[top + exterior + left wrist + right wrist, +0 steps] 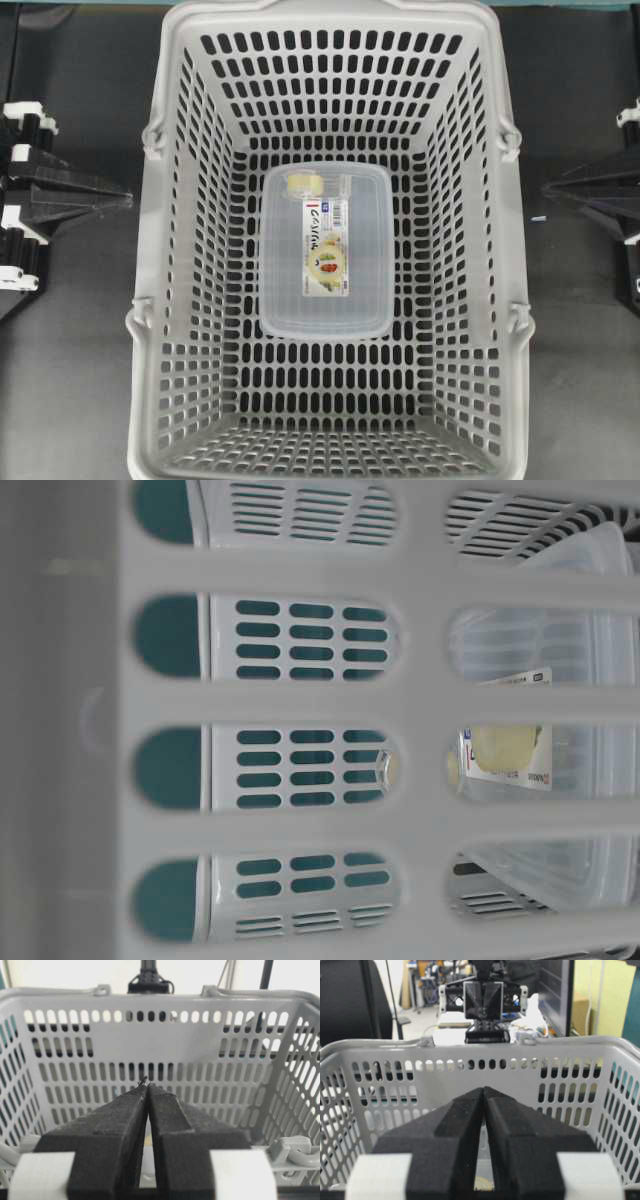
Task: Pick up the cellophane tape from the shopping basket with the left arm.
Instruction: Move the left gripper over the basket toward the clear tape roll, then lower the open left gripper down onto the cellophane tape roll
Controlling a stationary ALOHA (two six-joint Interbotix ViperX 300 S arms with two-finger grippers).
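The cellophane tape, a small pale-yellow roll, lies at the far end of a clear box on the floor of the grey shopping basket. My left gripper is outside the basket's left wall, level with the tape, and is shut on nothing. In the left wrist view its fingers meet at the tips and point over the near rim into the shopping basket. My right gripper is shut and empty outside the right wall. Its tips also face the shopping basket.
The clear box carries a white printed label and shows behind the slotted wall in the table-level view. Grey handles hang folded at the basket's sides. Dark tabletop lies on both sides.
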